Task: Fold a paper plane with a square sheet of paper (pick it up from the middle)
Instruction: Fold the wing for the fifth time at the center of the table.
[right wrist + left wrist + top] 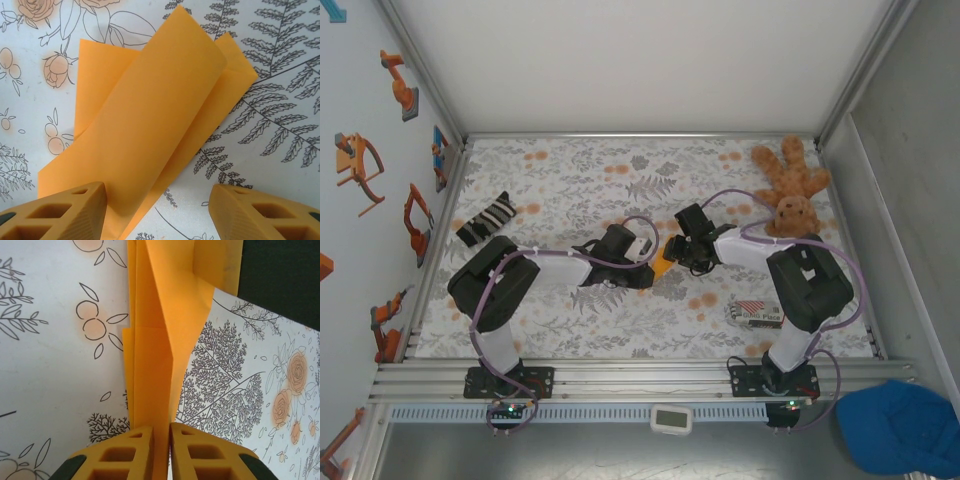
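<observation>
Found near the middle of the floral table [570,180]: the square sheet of paper [665,262], creased into a narrow, layered strip. At its 9 o'clock, left gripper [161,432], pinched almost closed on the folded edge, with layers rising upright out of the jaws. At its 3 o'clock, right gripper [157,197], spread wide and gripping nothing, one pad at the edge of a loose curled flap.

Judged partway: several folds made, no clean nose or wings. Left to do: press flaps flat, form wings.

Floral table [570,170] with teddy [790,190], packet [758,314]
</observation>
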Robot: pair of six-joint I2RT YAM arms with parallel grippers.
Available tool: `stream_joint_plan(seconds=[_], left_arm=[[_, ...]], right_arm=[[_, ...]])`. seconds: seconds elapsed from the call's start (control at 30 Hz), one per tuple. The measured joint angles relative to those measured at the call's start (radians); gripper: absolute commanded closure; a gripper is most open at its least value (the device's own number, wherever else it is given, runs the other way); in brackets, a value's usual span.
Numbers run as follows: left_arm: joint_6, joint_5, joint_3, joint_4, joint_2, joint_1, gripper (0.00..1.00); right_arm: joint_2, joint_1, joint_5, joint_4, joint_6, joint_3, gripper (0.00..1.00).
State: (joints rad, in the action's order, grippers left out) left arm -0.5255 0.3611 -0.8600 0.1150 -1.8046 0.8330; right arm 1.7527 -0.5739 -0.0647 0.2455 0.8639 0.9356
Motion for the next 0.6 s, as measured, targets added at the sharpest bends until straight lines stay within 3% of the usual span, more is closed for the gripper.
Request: stream_joint_plan(seconds=[0.27, 0.6], left_arm=[[-0.014, 0.026, -0.002, 0.006, -0.013, -0.016, 0.86], [-0.021, 0.035, -0.01, 0.004, -0.023, -0.018, 0.88]], right_arm=[[0.01, -0.006, 0.018, 0.027, 0.0, 0.012, 0.47], [0.016, -0.01, 0.033, 0.037, 0.0, 0.017, 0.46]])
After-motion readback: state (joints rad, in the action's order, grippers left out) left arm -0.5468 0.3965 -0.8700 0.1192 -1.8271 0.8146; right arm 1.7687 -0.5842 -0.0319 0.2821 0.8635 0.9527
